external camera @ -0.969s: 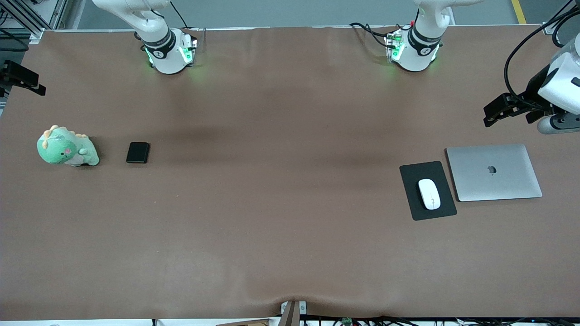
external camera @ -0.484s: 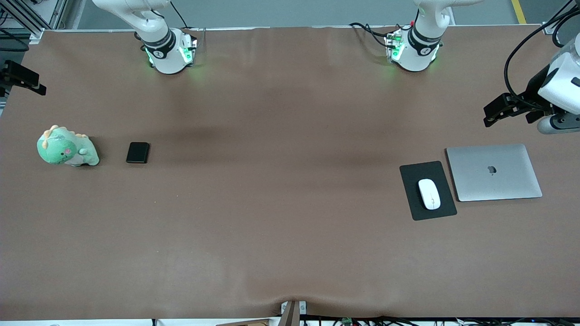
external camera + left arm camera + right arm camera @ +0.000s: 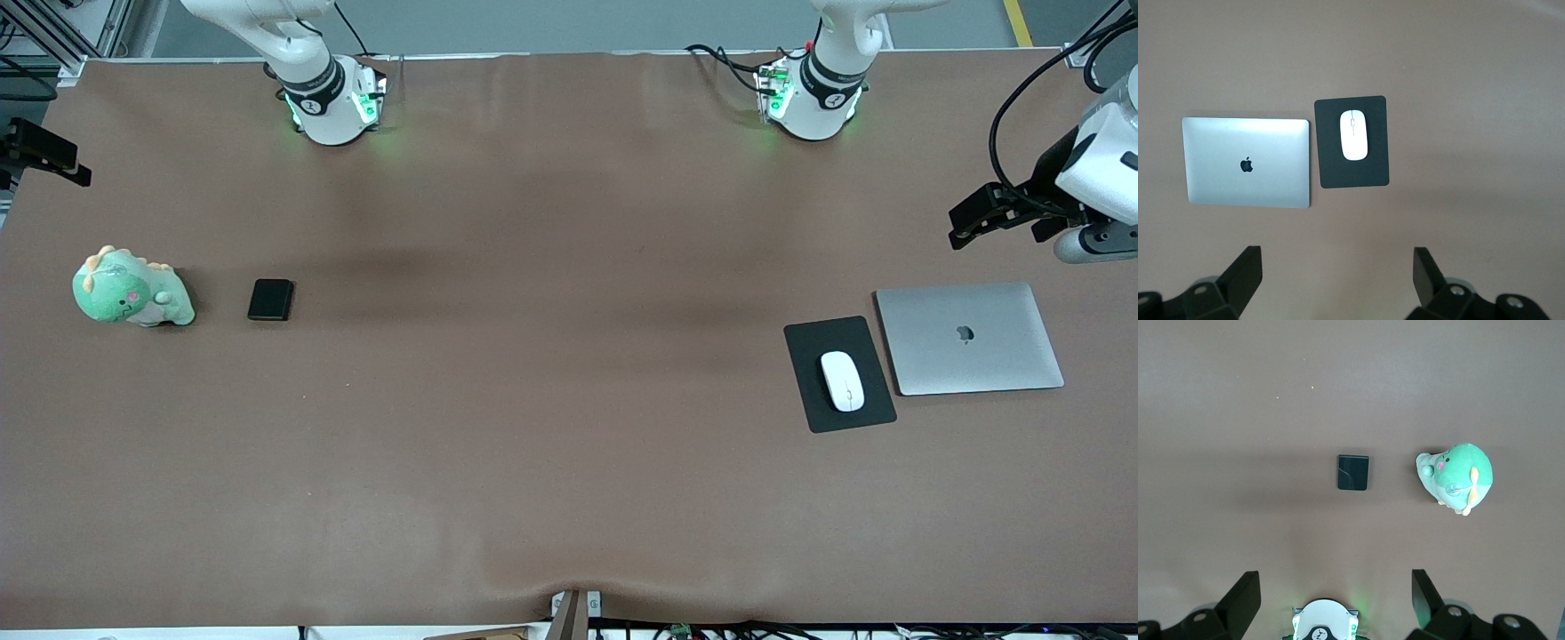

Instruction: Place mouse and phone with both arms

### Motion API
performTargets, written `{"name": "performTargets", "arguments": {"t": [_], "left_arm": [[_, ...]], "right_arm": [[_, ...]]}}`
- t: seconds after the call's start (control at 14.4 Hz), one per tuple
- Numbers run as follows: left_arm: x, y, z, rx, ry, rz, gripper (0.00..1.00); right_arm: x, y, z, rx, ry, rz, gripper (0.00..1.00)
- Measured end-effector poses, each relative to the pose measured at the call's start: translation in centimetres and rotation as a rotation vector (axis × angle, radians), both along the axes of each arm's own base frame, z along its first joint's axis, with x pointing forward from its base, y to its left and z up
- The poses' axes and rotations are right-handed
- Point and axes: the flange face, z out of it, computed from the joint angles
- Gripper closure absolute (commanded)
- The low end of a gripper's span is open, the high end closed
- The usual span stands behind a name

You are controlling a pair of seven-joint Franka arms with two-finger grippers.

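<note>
- The mouse is a small, glossy white oval with a thin line down its middle; it lies on a flat black mouse pad toward my left arm's end of the table.
- Just beside the pad lies a closed silver laptop, lid up, with a dark logo at its centre.
- The phone is a small black slab with rounded corners, lying flat on the brown table toward my right arm's end.
- A green plush dinosaur sits near the phone, closer to the table's end.
- My left gripper hangs high over the mouse pad and laptop, fingers spread wide, holding nothing.
- My right gripper hangs high over the phone's area, fingers also wide apart and empty.
</note>
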Motion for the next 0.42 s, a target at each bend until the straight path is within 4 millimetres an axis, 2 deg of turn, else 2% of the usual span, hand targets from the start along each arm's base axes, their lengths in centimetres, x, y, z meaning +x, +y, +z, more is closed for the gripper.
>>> {"name": "performTargets", "arguments": {"t": [0.42], "left_arm": [[0.00,0.04,0.00,0.000,0.000,0.001,0.00]], "right_arm": [[-0.07,-0.49,-0.07,0.001,0.002,-0.009,0.00]]}}
